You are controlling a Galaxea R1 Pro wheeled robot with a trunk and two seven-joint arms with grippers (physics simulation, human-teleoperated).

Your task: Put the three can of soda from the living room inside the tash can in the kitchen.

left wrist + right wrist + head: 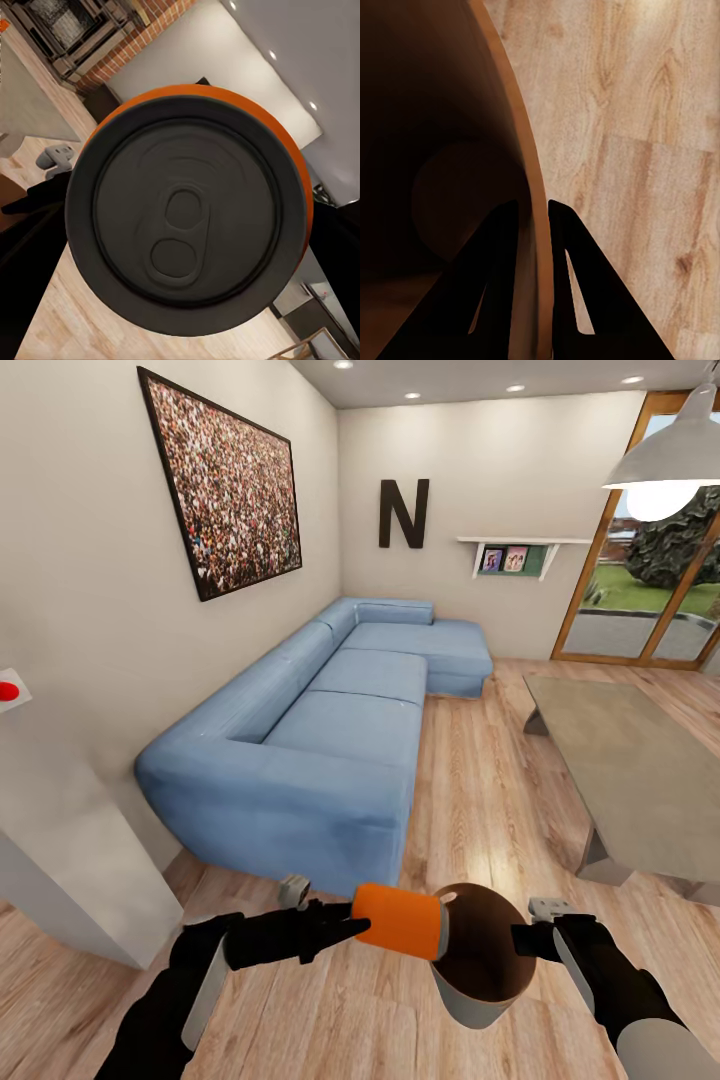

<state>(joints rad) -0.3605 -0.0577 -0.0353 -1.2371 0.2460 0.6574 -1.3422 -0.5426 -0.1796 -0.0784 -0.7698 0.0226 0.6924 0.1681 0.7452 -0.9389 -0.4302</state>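
One orange can of soda lies on its side in the air, my left gripper shut on its end. The can's silvery far end touches the mouth of the tash can, a small bin, brown inside and pale grey outside, tilted toward the can. My right gripper is shut on the bin's rim. In the left wrist view the can's top with its pull tab faces the camera. In the right wrist view the two dark fingers straddle the bin's brown wall, one inside and one outside. Both hang over the living room's wood floor.
A blue corner sofa stands ahead on the left, a grey low table on the right. Wood-framed glass doors are at the back right. A pale wall corner juts in at the near left. A brick fireplace is in the left wrist view.
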